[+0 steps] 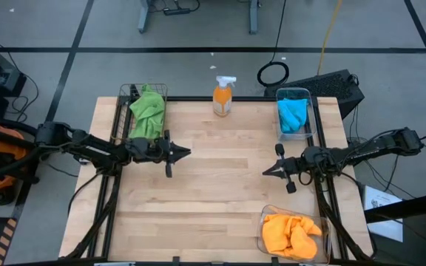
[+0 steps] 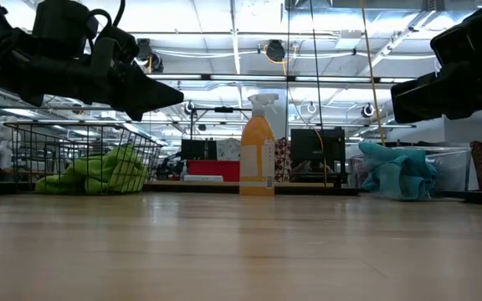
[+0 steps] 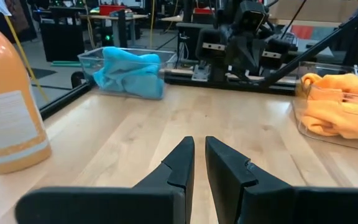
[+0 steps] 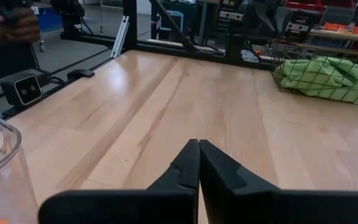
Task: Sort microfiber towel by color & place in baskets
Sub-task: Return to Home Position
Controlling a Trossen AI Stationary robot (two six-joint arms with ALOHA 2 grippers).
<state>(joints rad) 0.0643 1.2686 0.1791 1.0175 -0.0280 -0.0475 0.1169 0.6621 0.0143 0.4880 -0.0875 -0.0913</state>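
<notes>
1. Wire basket (image 1: 124, 92), far-left corner of the table (image 1: 220, 192). Green towels (image 1: 148, 111) sit inside, heaped above the rim. Nothing to fetch here.
2. Left gripper (image 1: 186, 153) hovers over bare wood just beside that basket, pointing toward the middle. Its fingers are drawn nearly together with only a thin slit between them, and they hold nothing. I judge a level pull straight back along its own line is best, so the arm does not snag the wire.
3. Spray bottle (image 1: 223, 96) stands upright at the far edge, well apart from both arms. I leave it.
4. Right gripper (image 1: 267, 171) hovers facing the left one, fingers pressed together, empty. I would draw it back level.
5. Orange towels (image 1: 291, 235) fill the near clear bin (image 1: 263, 222).
6. Blue towels (image 1: 293, 114) fill the far clear bin (image 1: 310, 111). The right arm lies between these two bins, so I avoid any sideways swing.
7. I see no towel outside a basket. Sorting reads as done, and only parking remains.
</notes>
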